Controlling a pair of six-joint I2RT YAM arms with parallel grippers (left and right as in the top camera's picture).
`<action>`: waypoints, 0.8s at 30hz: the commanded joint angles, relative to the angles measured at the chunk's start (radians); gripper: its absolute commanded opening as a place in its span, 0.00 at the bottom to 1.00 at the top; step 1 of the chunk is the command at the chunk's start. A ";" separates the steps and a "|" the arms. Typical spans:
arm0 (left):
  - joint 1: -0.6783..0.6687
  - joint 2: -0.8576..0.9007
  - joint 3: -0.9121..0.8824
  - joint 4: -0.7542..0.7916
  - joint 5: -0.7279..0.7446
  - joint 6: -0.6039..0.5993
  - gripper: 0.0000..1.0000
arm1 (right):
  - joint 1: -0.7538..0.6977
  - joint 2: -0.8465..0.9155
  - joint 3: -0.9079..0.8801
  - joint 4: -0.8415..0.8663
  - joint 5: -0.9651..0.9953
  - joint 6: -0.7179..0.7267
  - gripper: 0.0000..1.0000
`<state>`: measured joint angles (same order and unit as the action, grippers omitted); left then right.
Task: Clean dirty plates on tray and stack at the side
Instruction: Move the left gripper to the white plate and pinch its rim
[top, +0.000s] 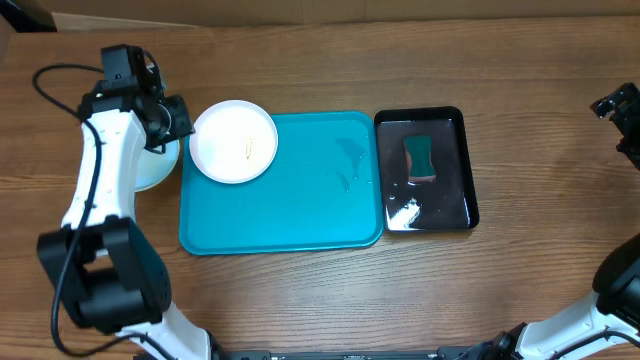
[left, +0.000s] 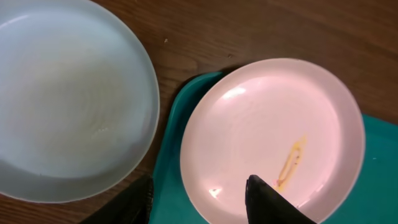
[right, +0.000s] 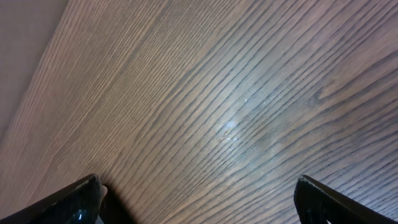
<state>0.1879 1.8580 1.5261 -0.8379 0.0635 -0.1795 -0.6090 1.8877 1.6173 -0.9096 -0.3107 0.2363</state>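
round white plate (left: 273, 130) on glossy turquoise tray (top: 300, 215) corner, grained wood tabletop (top: 300, 300); left pincer (left: 199, 185) half-open astride its rim, right pincer (right: 198, 186) wide, empty.

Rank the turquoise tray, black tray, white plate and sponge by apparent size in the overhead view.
1. turquoise tray
2. black tray
3. white plate
4. sponge, clearly the smallest

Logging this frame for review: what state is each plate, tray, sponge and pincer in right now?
blue tray: flat on table, holding one plate.
white plate: at blue tray's corner, yellow-brown smear.
pale blue plate: on table beside tray, no smear visible.
black tray: glossy, holding the sponge.
left pincer: open, straddling white plate's rim.
right pincer: open, above bare table.
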 joint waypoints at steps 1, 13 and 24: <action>-0.001 0.077 0.019 0.005 0.052 0.053 0.50 | -0.001 -0.016 0.012 0.004 -0.005 0.006 1.00; 0.002 0.182 0.019 0.035 0.082 0.076 0.53 | -0.001 -0.016 0.012 0.004 -0.005 0.006 1.00; 0.001 0.182 -0.052 0.095 0.023 0.075 0.46 | -0.001 -0.016 0.012 0.003 -0.005 0.006 1.00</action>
<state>0.1875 2.0266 1.5009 -0.7521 0.1070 -0.1226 -0.6090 1.8881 1.6173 -0.9096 -0.3103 0.2359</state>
